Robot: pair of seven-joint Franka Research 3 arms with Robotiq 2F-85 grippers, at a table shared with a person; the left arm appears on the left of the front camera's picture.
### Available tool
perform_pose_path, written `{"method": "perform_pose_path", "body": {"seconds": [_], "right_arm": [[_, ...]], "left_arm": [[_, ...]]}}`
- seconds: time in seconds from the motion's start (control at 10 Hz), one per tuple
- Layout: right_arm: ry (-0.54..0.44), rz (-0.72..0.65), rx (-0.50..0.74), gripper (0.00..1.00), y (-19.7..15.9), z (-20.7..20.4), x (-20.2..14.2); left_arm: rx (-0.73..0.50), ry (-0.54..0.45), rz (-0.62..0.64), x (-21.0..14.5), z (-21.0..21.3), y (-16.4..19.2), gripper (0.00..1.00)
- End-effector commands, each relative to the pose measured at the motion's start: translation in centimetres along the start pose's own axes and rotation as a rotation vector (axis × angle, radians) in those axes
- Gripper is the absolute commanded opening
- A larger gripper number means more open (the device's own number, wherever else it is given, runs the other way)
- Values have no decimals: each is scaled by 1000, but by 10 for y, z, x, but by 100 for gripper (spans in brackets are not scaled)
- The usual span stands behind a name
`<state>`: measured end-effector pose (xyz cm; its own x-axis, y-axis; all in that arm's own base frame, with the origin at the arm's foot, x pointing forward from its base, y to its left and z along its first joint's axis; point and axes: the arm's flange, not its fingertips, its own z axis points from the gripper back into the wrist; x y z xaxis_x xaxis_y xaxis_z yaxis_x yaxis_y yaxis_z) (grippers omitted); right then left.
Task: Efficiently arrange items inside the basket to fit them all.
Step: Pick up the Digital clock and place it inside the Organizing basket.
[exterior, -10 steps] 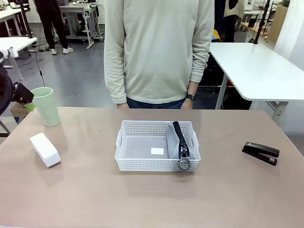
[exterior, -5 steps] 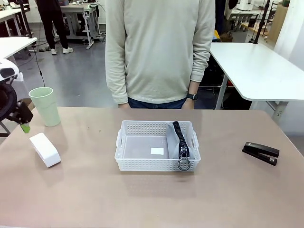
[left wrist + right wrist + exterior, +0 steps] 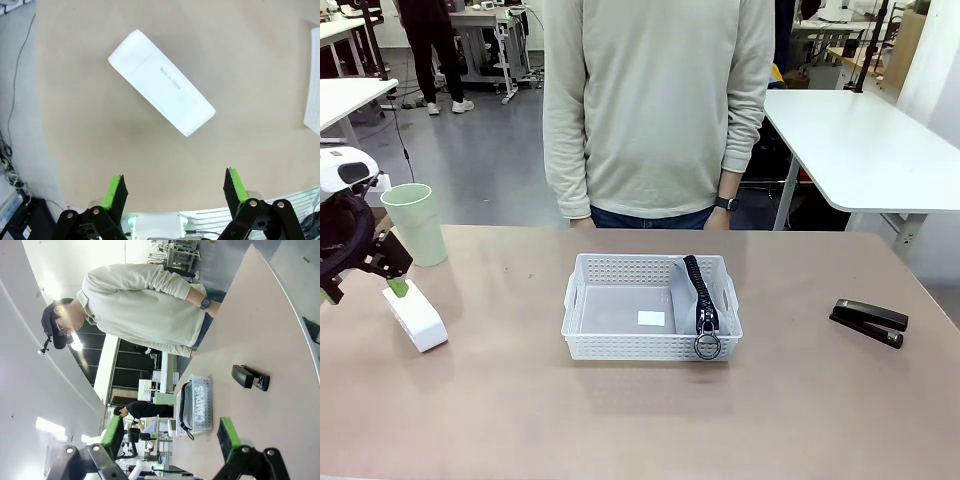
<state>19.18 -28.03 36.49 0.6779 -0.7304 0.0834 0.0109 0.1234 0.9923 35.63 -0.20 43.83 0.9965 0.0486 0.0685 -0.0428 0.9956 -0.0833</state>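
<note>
Basket (image 3: 640,347) is waiting while left gripper (image 3: 360,285) is hovering wide over box (image 3: 415,318)
Pouch (image 3: 700,300) is lying along basket's right side. Box, far left of basket, is looking light, stiff and smooth, likely best pinched across its narrow width. Right gripper (image 3: 172,432) is gaping too.

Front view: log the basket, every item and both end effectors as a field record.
basket: mid-table, in front of the person
pouch: inside basket, on edge along its right side
white box: on table, left of basket
cup: upright, beyond the white box
stapler: on table, right of basket
left end effector: open, above white box, holding nothing
right end effector: open, holding nothing
</note>
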Motion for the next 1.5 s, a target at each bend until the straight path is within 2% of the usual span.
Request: {"method": "perform_pose_path", "body": {"seconds": [0.0,0.1,0.2,0.3,0.4,0.5,0.6,0.8,0.9,1.2,1.3,1.4], "right_arm": [[5,31,6,100,0,1,-2],[5,31,6,100,0,1,-2],[5,31,6,100,0,1,-2],[5,31,6,100,0,1,-2],[5,31,6,100,0,1,-2],[5,31,6,100,0,1,-2],[5,31,6,100,0,1,-2],[5,31,6,100,0,1,-2],[5,31,6,100,0,1,-2],[5,31,6,100,0,1,-2],[5,31,6,100,0,1,-2],[5,31,6,100,0,1,-2]], "left_arm": [[-9,-15,-18,-5,-9,2,100],[9,-25,5,-3,-11,-2,100],[27,-2,161,1,-14,-4,100],[11,-6,434,4,-13,-9,100],[-90,13,734,12,-10,-20,100],[-90,64,912,15,-12,-27,100],[-81,61,1018,19,-15,-30,100],[-97,-55,1158,25,-15,-28,100],[-46,58,862,16,-19,-21,100],[-46,58,862,16,-19,-21,100],[-61,49,924,18,-18,-27,100],[6,12,874,27,-24,-23,100]]}}
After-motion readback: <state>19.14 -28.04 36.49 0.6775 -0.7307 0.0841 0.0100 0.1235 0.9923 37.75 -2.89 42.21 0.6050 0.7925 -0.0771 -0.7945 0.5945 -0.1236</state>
